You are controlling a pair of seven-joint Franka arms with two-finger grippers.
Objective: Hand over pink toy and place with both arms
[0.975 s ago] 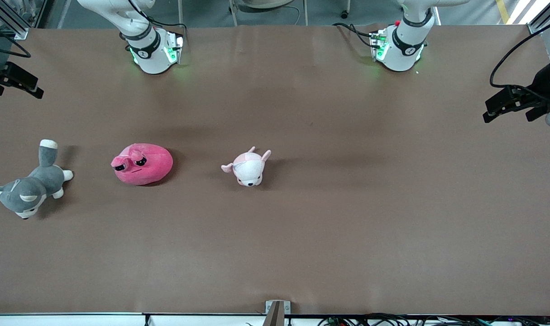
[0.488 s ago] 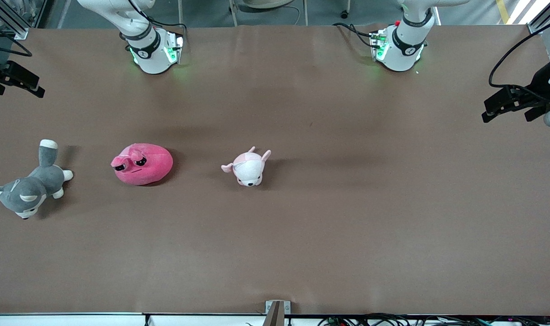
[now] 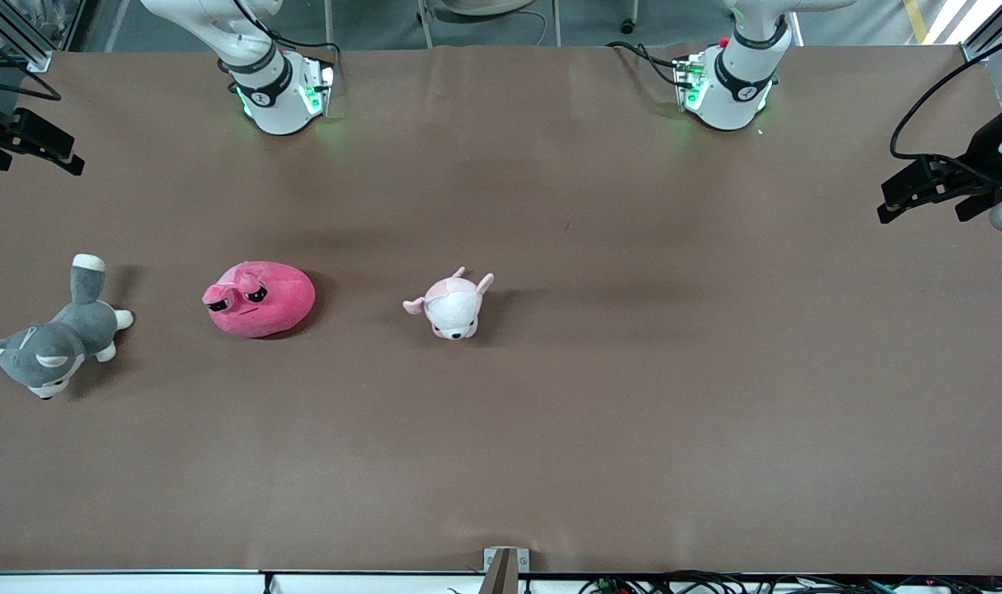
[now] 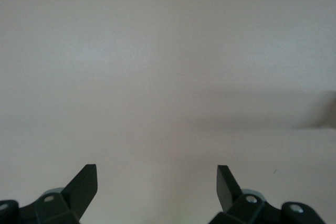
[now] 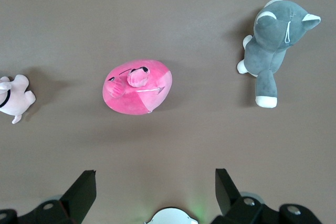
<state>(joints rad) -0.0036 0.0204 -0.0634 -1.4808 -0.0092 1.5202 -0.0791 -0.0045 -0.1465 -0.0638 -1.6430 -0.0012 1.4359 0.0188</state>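
Note:
The pink toy [image 3: 260, 299], a round hot-pink plush with dark sleepy eyes, lies on the brown table toward the right arm's end; it also shows in the right wrist view [image 5: 137, 86]. My right gripper [image 5: 156, 178] is open and empty, high over the table between its base and the toy; in the front view it shows at the edge [image 3: 51, 153]. My left gripper [image 4: 157, 176] is open and empty over bare table at the left arm's end, and shows at the edge of the front view [image 3: 921, 194].
A grey-and-white dog plush [image 3: 55, 342] lies beside the pink toy at the table's end [image 5: 273, 40]. A small pale pink-and-white animal plush [image 3: 451, 304] lies near the middle [image 5: 13, 98]. The arm bases [image 3: 278, 91] [image 3: 727, 82] stand along the table's edge.
Both grippers have stayed almost still over the table's ends. The toys have not moved.

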